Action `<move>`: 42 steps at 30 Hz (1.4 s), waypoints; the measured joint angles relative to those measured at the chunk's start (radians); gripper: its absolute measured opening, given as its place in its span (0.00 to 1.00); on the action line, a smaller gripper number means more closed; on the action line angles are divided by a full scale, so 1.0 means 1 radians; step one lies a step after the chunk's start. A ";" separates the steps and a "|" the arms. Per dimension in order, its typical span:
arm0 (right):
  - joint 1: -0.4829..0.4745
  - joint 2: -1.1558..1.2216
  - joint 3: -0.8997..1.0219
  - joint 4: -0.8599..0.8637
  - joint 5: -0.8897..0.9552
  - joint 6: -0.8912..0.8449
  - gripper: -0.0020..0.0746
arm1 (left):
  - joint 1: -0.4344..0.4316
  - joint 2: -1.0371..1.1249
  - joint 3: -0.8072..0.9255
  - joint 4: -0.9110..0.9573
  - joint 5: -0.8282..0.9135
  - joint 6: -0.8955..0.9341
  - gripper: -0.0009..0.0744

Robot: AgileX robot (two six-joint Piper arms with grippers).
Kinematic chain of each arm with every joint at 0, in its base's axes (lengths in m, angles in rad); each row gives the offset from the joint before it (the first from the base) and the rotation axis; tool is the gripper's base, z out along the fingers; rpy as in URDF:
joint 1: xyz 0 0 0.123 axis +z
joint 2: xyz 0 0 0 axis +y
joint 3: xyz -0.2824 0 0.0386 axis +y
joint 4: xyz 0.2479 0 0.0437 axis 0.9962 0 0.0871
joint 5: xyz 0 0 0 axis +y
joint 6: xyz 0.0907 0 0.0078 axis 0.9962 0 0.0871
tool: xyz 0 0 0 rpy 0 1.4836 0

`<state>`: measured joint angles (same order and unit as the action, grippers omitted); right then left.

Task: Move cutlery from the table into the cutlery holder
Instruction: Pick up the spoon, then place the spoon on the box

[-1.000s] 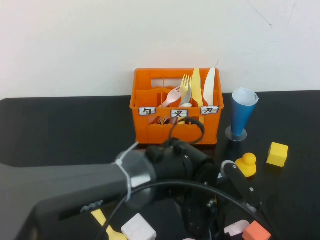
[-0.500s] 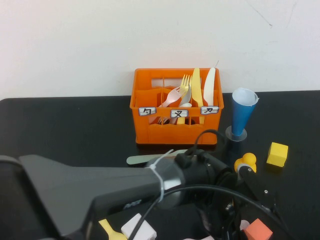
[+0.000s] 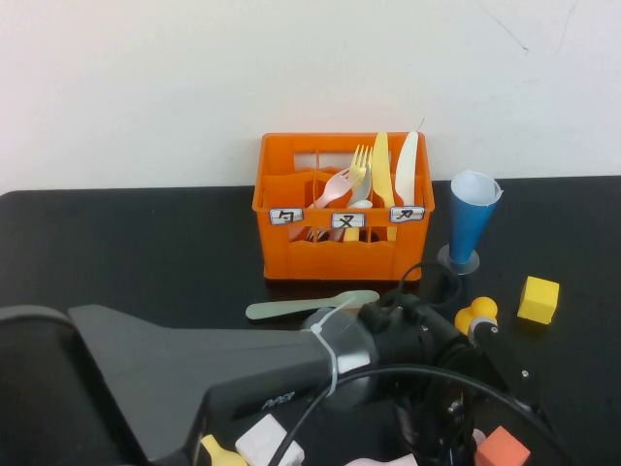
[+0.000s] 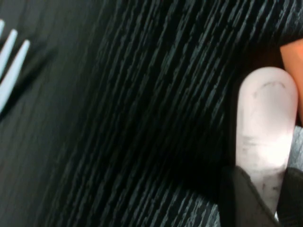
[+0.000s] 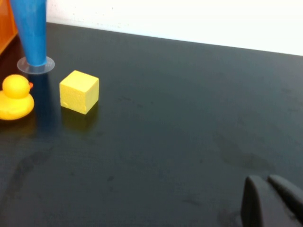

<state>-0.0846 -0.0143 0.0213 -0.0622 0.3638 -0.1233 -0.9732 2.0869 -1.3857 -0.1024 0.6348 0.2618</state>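
Four or so pcs already stand in the cutlery holder [image 3: 342, 207] — pink fork [image 3: 335, 184], yellow fork [image 3: 359, 165], yellow knife [image 3: 382, 170], white knife [image 3: 407, 170], all toward its centre and right compartments. Task judged partly done.

Left on the table [image 3: 126, 252], left to right: yellow pc [image 3: 215, 450] at the near edge, mostly hidden by the arm; pale green spoon [image 3: 310, 305] lying flat just in front of the holder; pale blue fork [image 4: 10, 71], tines only, in left wrist view; pale pink pc [image 4: 267, 137].

Left gripper [image 4: 259, 198] — low at near centre-right of table, by the orange cube [image 3: 501, 451]; its dark fingers sit either side of the pink pc's handle, apparently clamped on it.

Right gripper [image 5: 272, 198] — parked well above bare tabletop at far right, fingers pressed together, holding nothing. Duck [image 5: 15, 97], yellow cube [image 5: 79, 91], blue cup [image 5: 31, 30] not task items.
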 joint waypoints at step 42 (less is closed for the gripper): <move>0.000 0.000 0.000 0.000 0.000 0.000 0.02 | 0.491 -0.260 0.321 0.051 -1.516 -0.409 0.20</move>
<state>-0.0846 -0.0143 0.0213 -0.0622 0.3638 -0.1233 -0.4820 1.8268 -1.0643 -0.0516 -0.8816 -0.1474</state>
